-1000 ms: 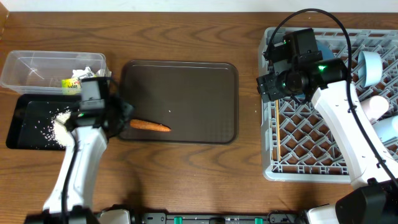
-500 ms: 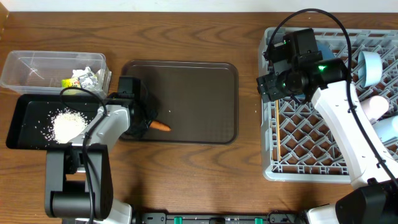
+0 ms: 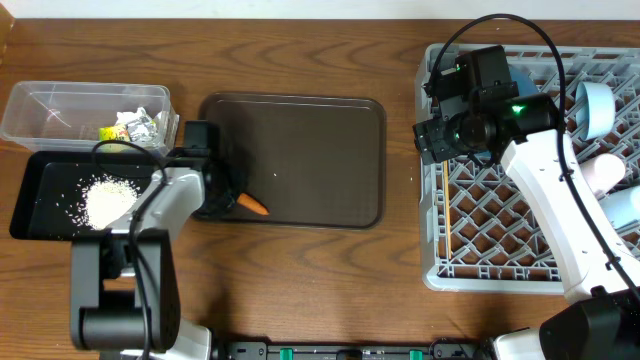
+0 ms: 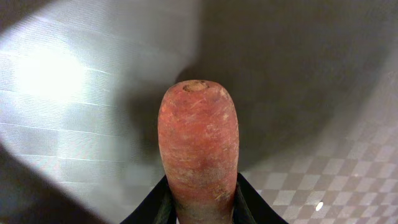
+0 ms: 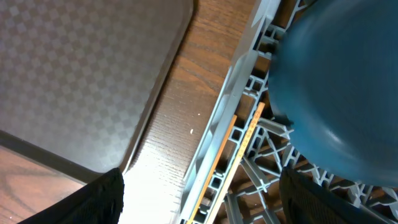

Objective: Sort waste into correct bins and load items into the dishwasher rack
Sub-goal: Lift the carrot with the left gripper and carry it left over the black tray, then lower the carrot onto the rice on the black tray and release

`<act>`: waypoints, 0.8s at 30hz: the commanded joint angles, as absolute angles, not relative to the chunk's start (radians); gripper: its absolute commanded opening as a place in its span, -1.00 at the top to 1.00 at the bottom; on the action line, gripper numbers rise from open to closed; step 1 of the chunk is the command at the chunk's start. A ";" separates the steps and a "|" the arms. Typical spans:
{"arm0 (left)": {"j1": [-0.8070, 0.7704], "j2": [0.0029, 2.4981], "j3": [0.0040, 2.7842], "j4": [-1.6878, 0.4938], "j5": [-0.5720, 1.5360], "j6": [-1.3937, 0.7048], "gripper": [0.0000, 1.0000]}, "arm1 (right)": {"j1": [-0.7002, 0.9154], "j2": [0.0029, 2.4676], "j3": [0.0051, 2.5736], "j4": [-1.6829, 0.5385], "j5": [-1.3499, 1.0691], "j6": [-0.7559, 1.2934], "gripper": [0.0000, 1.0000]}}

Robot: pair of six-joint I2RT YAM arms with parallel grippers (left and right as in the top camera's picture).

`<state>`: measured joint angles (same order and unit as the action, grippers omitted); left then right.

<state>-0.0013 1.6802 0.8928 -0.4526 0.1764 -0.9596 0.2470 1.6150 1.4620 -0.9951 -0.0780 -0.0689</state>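
Note:
A small orange carrot [image 3: 253, 205] [image 4: 198, 140] lies on the brown serving tray [image 3: 310, 150], near its left front edge. My left gripper [image 3: 230, 200] [image 4: 200, 200] is shut on the carrot's near end, with a black finger pressed against each side. The black tray [image 3: 40, 180] holds loose white rice [image 3: 108, 198]. In the clear tub [image 3: 60, 108] are a yellow-green wrapper [image 3: 113, 132] and a crumpled silver foil wrapper. My right gripper [image 3: 436, 138] [image 5: 217, 199] hangs open and empty over the left wall of the grey rack [image 3: 500, 272], beside the dark blue bowl [image 5: 342, 81].
Two chopsticks [image 5: 239, 149] lie along the rack's left wall. A light blue cup [image 3: 597, 108], a pale pink cup [image 3: 603, 175] and a small light blue bowl [image 3: 625, 210] sit at the rack's right side. Bare wood separates the brown tray from the rack.
My left arm came down to the carrot, and its jaws closed on the carrot's left end. The right arm has not moved.

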 commanded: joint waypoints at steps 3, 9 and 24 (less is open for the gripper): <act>0.087 1.499 0.883 -0.497 0.176 -0.840 0.59 | 0.248 1.615 1.459 -0.995 -0.068 -0.056 -0.58; 0.244 1.285 0.883 -0.516 0.171 -0.739 0.59 | 0.248 1.615 1.459 -0.996 -0.056 -0.056 -0.59; 0.637 1.420 0.883 -0.393 0.025 -0.733 0.58 | 0.248 1.615 1.459 -1.018 -0.056 -0.056 -0.59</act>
<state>0.6113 1.3540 0.8848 -0.4164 0.0685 -0.7532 0.2470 1.6150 1.4620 -1.0142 -0.0628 -0.0689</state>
